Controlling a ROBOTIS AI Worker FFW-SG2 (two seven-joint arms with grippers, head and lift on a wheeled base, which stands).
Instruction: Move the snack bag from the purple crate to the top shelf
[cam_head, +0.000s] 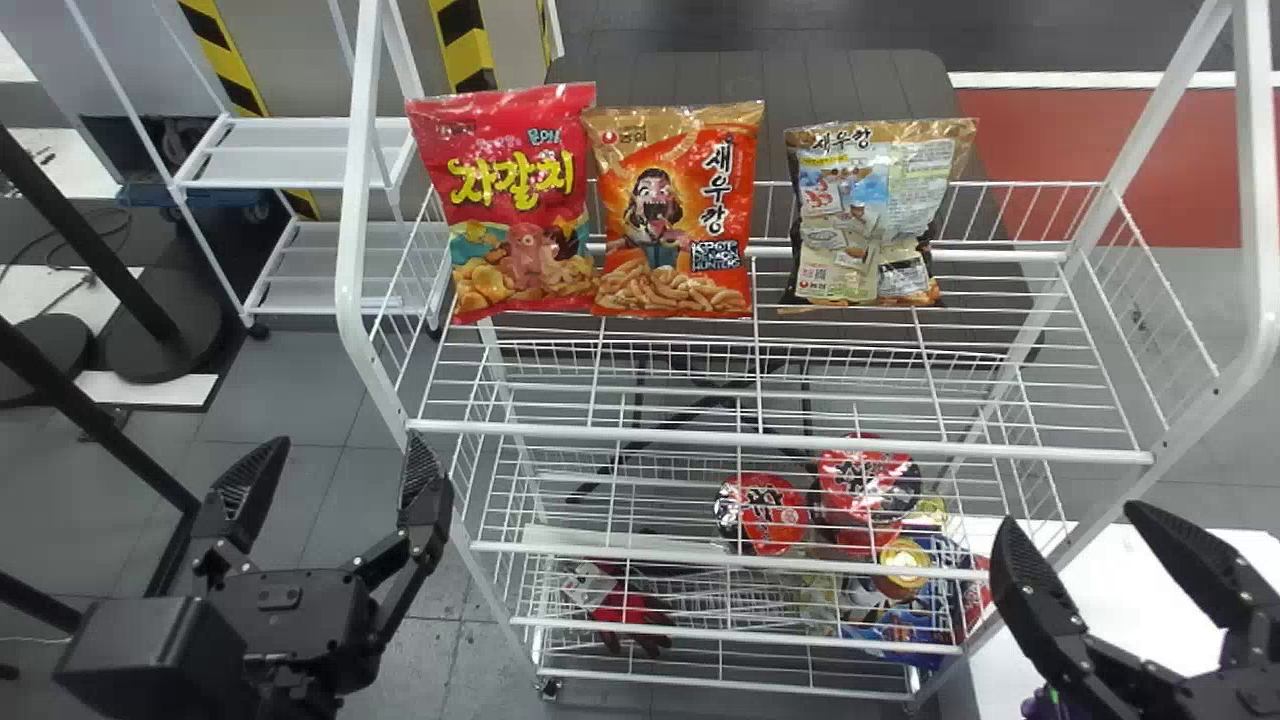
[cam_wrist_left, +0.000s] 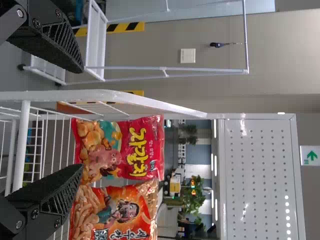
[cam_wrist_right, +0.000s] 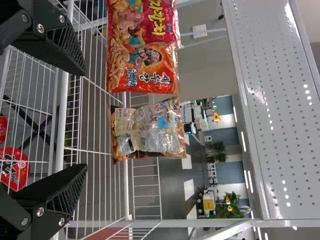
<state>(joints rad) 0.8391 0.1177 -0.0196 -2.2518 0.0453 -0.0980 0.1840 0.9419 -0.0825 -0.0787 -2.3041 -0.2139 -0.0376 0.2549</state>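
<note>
Black left end effector (cam_head: 348, 440), right end effector (cam_head: 1068, 514), both spread wide

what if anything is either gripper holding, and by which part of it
Nothing is held: the left gripper and the right gripper both have open, empty jaws.

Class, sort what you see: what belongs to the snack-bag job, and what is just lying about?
Part of the job:
- top shelf
- snack bags on it (can't tell which is the job's)
- left claw
- right claw

Just lying about:
- red-lidded cups lower down
- white rack at left
</note>
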